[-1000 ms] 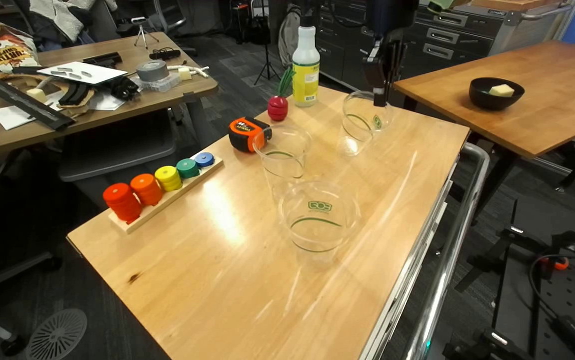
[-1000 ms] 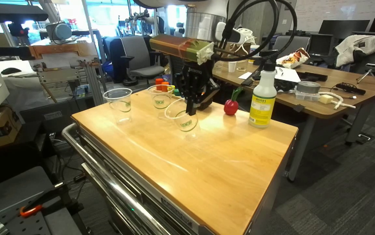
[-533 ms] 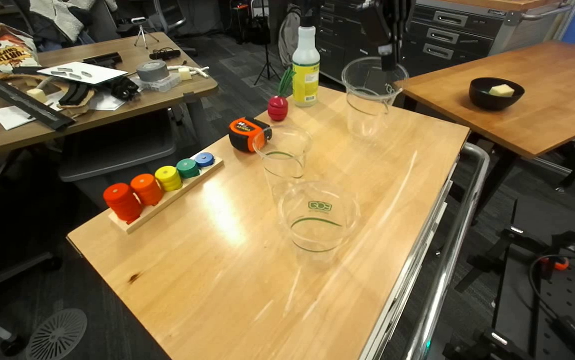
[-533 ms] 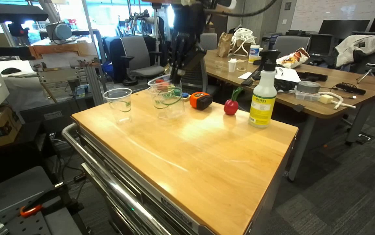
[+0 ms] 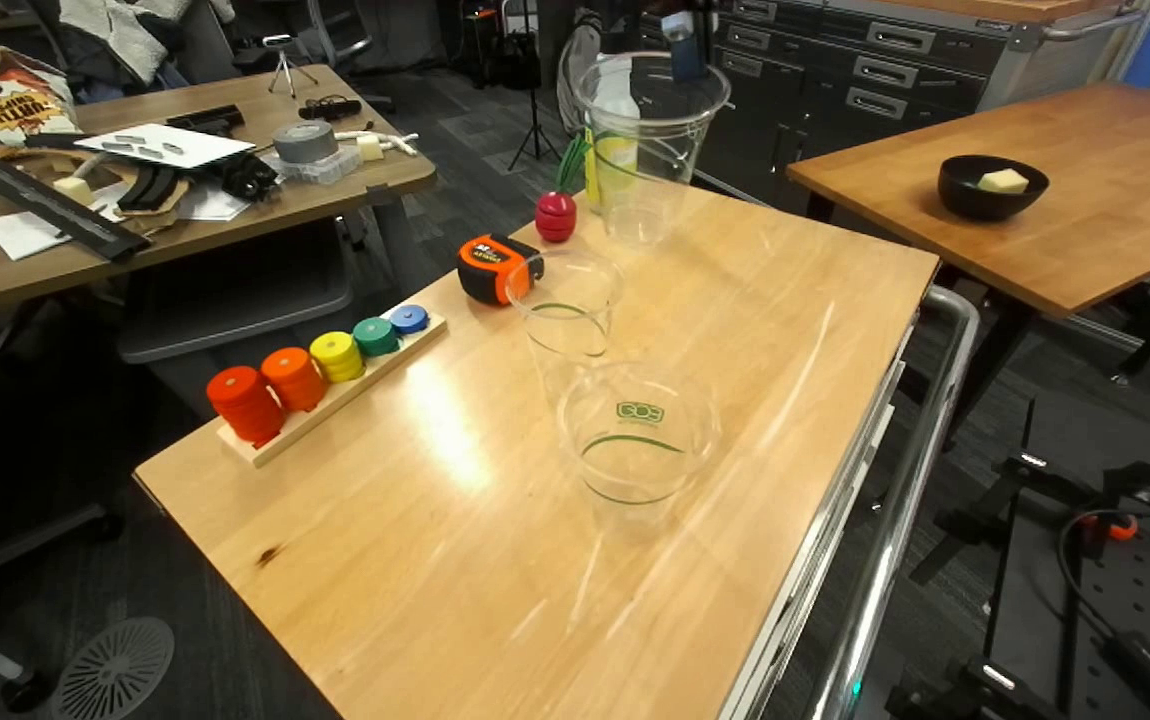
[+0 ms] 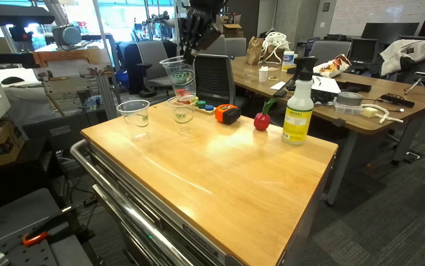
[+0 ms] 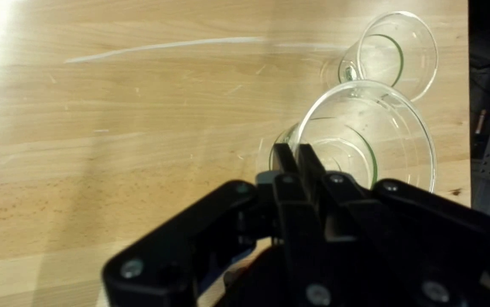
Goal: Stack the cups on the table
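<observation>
The cups are three clear plastic tumblers. My gripper (image 6: 189, 59) is shut on the rim of one cup (image 6: 177, 75) and holds it up, tilted, above the table (image 6: 234, 181). This held cup also shows in an exterior view (image 5: 650, 150) and in the wrist view (image 7: 392, 128). In an exterior view its base overlaps the mouth of a standing cup (image 6: 182, 117); I cannot tell whether it is inside. That standing cup is partly behind the held cup in the wrist view. The third cup (image 6: 135, 120) stands upright beside it and also shows in the wrist view (image 7: 398, 59).
A board of coloured blocks (image 5: 335, 360), an orange-black tape measure (image 5: 495, 268) and a red toy radish (image 5: 555, 217) line the table's far side from the metal rail (image 5: 895, 520). A yellow-labelled spray bottle (image 6: 297, 114) stands near a corner.
The gripper has lifted the held cup from near the table surface and carried it toward the two standing cups. Those two cups have not moved.
</observation>
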Motion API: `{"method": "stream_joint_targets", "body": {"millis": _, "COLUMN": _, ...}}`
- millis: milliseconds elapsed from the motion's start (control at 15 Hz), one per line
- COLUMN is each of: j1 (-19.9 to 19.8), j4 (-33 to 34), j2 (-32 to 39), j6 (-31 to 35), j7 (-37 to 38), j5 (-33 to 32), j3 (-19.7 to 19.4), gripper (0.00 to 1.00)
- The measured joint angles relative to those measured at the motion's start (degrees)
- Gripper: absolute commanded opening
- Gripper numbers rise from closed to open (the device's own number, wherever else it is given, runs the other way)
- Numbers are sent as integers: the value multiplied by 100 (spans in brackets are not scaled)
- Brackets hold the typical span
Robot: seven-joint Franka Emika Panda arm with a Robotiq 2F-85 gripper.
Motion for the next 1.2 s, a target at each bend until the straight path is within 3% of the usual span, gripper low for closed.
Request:
{"method": "stream_joint_targets", "body": {"millis": 533, "j1": 240, "j4": 579, "j2": 711, "j6": -17, "j7": -49, "j5": 213, "j3": 318, "gripper": 2}}
{"method": "stream_joint_targets", "body": {"millis": 1200, "j1": 287, "j4": 550, "j2": 1103, "j6": 123, "j7": -952, "j5": -62, "j3": 361, "gripper": 2}}
